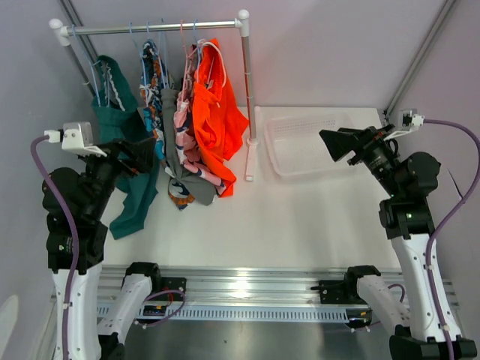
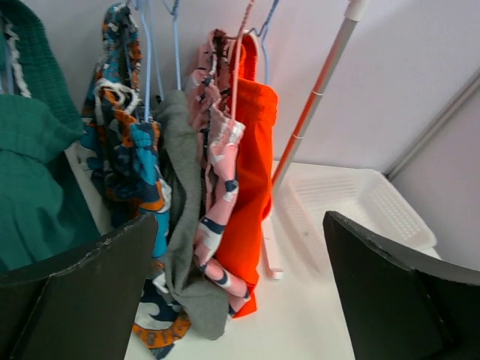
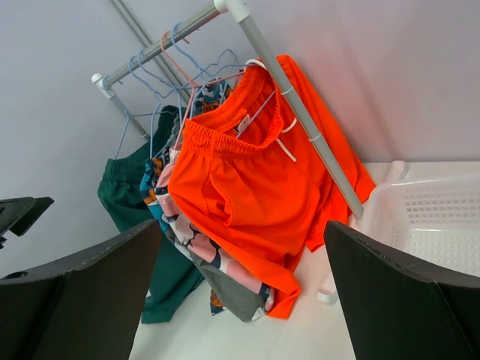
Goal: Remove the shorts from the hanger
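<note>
Several shorts hang on hangers from a rail [image 1: 154, 28] at the back left. From left to right they are teal shorts [image 1: 129, 169], blue-orange-white print shorts [image 1: 153, 82], grey shorts [image 1: 174, 139], pink print shorts [image 1: 182, 112] and bright orange shorts [image 1: 216, 112]. They also show in the left wrist view, orange [image 2: 251, 180] beside pink [image 2: 217, 195], and in the right wrist view [image 3: 255, 180]. My left gripper [image 1: 146, 154] is open and empty, right beside the teal shorts. My right gripper [image 1: 339, 144] is open and empty, over the white basket, apart from the shorts.
A white perforated basket [image 1: 304, 161] lies on the table right of the rack's upright post [image 1: 247, 97]. The rack's foot [image 1: 250, 159] rests on the table. Walls close in at the back and sides.
</note>
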You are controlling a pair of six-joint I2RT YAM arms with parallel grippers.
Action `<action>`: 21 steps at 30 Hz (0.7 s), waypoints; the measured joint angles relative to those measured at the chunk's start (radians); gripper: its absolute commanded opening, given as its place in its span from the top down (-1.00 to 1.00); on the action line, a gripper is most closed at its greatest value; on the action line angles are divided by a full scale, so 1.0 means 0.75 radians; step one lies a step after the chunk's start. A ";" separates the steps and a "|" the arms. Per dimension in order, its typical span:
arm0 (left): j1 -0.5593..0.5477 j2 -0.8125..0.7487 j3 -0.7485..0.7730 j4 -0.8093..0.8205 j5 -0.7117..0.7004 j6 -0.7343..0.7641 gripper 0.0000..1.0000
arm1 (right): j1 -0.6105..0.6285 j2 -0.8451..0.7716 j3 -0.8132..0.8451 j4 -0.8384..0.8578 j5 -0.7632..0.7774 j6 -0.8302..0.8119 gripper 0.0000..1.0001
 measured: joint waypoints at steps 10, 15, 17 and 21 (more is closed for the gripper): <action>-0.020 0.033 -0.063 -0.011 -0.219 0.103 -0.98 | 0.250 0.214 0.173 0.082 0.185 -0.108 -0.99; -0.022 0.033 -0.165 -0.008 -0.319 0.101 -0.99 | 0.622 0.449 0.506 0.043 0.504 -0.338 -0.99; -0.023 0.030 -0.203 -0.002 -0.350 0.089 -0.98 | 0.731 0.579 0.678 -0.015 0.640 -0.422 -0.99; -0.023 0.015 -0.293 0.005 -0.385 0.049 -0.93 | 0.833 0.994 1.227 -0.218 0.895 -0.527 -0.89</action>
